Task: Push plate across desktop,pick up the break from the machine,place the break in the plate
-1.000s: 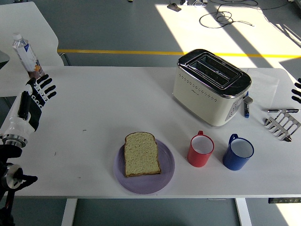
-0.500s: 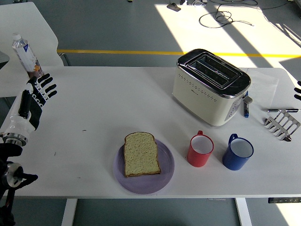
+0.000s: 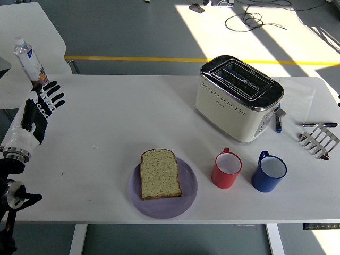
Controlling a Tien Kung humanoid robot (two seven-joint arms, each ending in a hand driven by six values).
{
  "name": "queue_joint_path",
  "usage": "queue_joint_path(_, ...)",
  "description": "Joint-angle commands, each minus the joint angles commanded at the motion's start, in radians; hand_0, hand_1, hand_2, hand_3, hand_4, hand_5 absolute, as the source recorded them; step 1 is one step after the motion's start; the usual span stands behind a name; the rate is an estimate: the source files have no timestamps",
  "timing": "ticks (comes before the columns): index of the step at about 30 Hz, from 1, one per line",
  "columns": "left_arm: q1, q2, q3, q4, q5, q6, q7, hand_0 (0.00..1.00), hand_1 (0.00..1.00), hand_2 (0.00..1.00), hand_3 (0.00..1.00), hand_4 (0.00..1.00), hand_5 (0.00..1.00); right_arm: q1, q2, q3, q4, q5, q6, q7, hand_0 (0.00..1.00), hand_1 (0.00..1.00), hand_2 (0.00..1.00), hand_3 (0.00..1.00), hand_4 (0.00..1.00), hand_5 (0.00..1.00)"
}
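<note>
head view: i see the white counter (image 3: 106,122) from above, its near edge running along the bottom of the frame.
left hand: my left hand (image 3: 43,102) is at the far left of the counter, fingers spread and relaxed, holding nothing; the arm behind it is cut off by the left edge.
right hand: i can't find it in frame; only a dark sliver shows at the right edge and i can't tell what it is.
bread: one slice (image 3: 159,173) lies flat on the plate, toward its far side, crust end pointing away from me.
plate: the purple plate (image 3: 188,191) sits near the front edge, left of the cups and well apart from the toaster.
toaster: the cream and chrome toaster (image 3: 237,97) stands right of centre; its slots look dark and i can't make out anything inside them.
cups: a red cup (image 3: 227,169) and a blue cup (image 3: 269,172) stand side by side in front of the toaster, close but not touching; what is inside them is hard to judge.
rack: a metal toast rack (image 3: 320,140) lies at the far right, with a pen (image 3: 319,125) just behind it.
bottle: a water bottle (image 3: 30,60) stands just beyond my left hand; i can't tell which surface its base is on.
</note>
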Motion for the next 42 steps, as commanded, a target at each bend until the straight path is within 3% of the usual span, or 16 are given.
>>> queue_joint_path(42, 0.005, 0.01, 0.031, 0.005, 0.013, -0.003, 0.005, 0.809, 0.829, 0.877, 0.822, 0.547, 0.998, -0.017, 0.007, 0.01, -0.015, -0.001, -0.001, -0.009, 0.832, 0.797, 0.82, 0.796, 0.496, 0.574)
